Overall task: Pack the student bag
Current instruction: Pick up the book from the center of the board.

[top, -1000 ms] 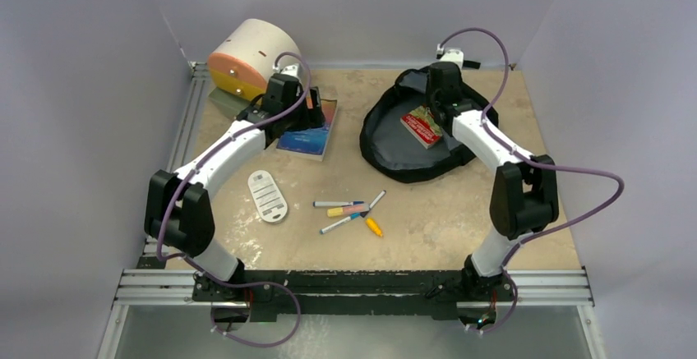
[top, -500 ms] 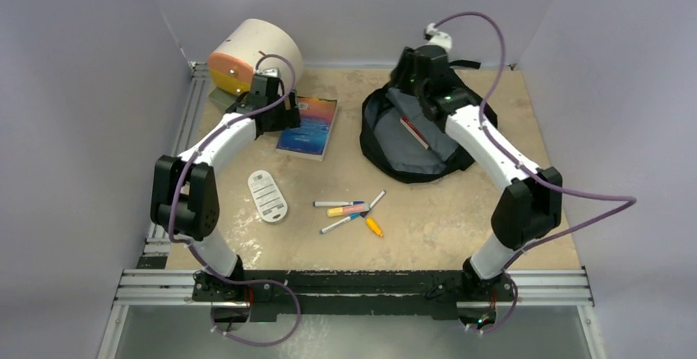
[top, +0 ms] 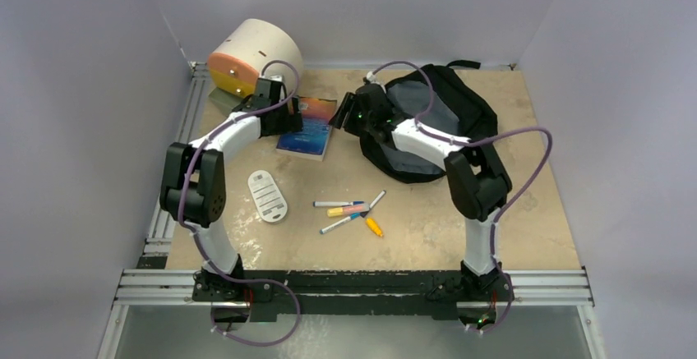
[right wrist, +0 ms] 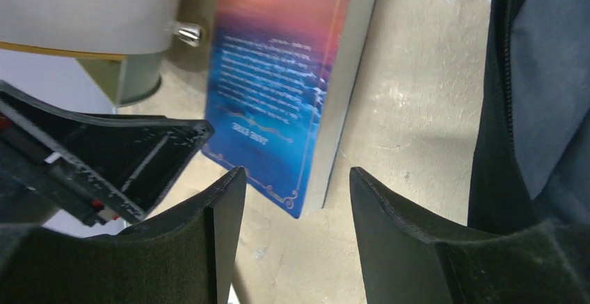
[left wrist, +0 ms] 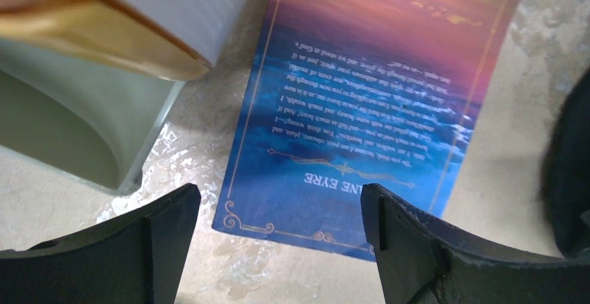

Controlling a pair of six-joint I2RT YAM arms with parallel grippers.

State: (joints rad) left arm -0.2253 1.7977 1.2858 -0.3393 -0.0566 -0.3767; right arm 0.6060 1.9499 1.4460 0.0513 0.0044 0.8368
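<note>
Student bag [top: 477,117] open, grey lining showing, book [top: 311,129] beside

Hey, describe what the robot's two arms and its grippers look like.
The left arm and right arm have white links with bulky black joints and a thin purple cable each. The left gripper and right gripper each have two matte black, scuffed, curved plastic fingers.
</note>
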